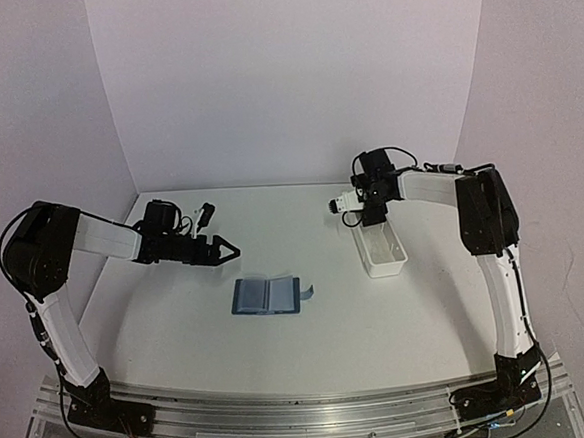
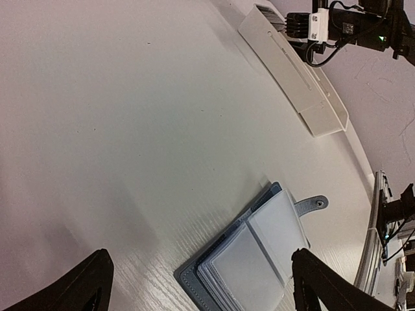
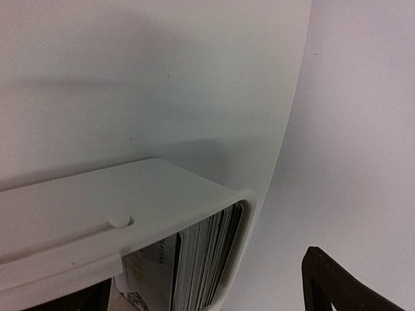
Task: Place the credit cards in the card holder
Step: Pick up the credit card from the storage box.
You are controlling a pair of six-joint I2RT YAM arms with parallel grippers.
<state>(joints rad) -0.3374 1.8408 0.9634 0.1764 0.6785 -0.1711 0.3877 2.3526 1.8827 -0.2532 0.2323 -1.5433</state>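
Left gripper (image 1: 230, 249), right gripper (image 1: 373, 219) wide open (both empty).

The left end effector (image 1: 230, 250) and right end effector (image 1: 373, 216) both reach forward, jaws spread wide.

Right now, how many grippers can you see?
2. The left gripper is left of the open card holder; the right gripper is over the far end of the tray. Both open.

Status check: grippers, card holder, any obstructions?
Left gripper open, near card holder. Right gripper open, over tray of cards. Card holder lies open. Path clear.
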